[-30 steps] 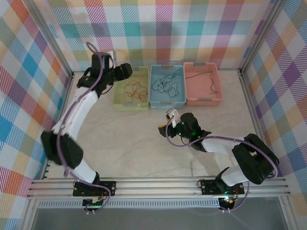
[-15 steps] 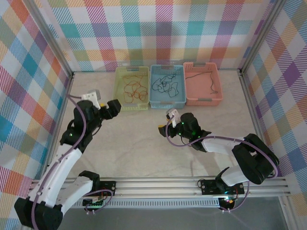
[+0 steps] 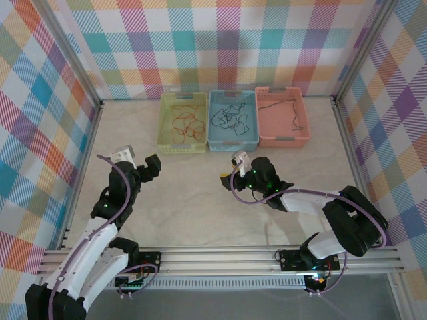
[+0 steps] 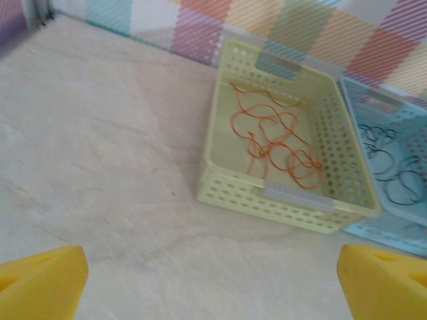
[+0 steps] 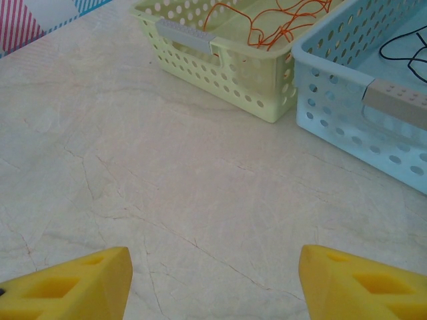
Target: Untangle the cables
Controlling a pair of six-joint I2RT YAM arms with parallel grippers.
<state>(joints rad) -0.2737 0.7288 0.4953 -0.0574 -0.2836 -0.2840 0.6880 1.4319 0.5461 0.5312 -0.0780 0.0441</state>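
We found the cables (image 3: 229, 120) apart, one per basket: orange cable (image 3: 187, 125) in the yellow basket (image 3: 183, 149), black cable (image 3: 230, 119) in the blue basket (image 3: 233, 145), dark cable (image 3: 288, 105) in the pink basket (image 3: 283, 141). The left gripper (image 3: 152, 166) and right gripper (image 3: 223, 179) hung empty, jaws spread. We judged the task essentially finished.

Perforated matt plastic yellow basket (image 4: 280, 210) on smooth, veined stone-look table (image 4: 100, 153)
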